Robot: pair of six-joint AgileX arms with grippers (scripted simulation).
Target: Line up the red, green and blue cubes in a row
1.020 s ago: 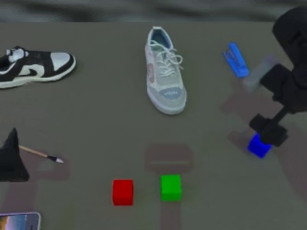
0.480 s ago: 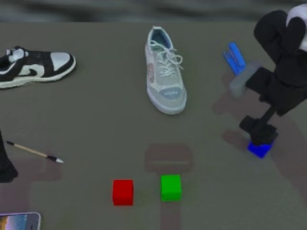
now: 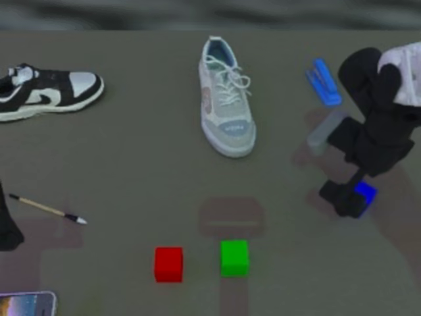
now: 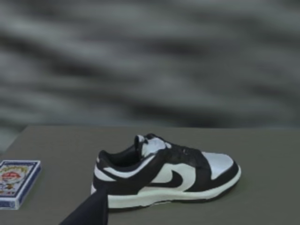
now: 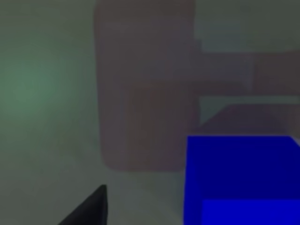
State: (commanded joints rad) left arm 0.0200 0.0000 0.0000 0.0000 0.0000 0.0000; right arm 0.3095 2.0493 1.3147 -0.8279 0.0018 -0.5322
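The red cube (image 3: 168,264) and the green cube (image 3: 235,257) sit side by side near the table's front edge, a small gap between them. The blue cube (image 3: 366,192) lies apart at the right. My right gripper (image 3: 346,199) is low over it and covers its left part. In the right wrist view the blue cube (image 5: 243,178) fills one side. One dark finger (image 5: 89,208) stands well clear of it, so the jaws are open; the other finger is hidden. My left gripper (image 3: 5,227) is parked at the left edge, open.
A black-and-white sneaker (image 3: 49,92) lies at the back left and a pale sneaker (image 3: 226,95) at the back centre. A light-blue stapler (image 3: 323,82) is at the back right. A paintbrush (image 3: 46,209) and a phone (image 3: 26,304) lie front left. A card box (image 4: 16,183) sits beside the dark sneaker.
My right arm has swung leftward and its gripper has dropped over the blue cube, covering more of it. The left arm pulled back to the left edge a second ago and has stayed there.
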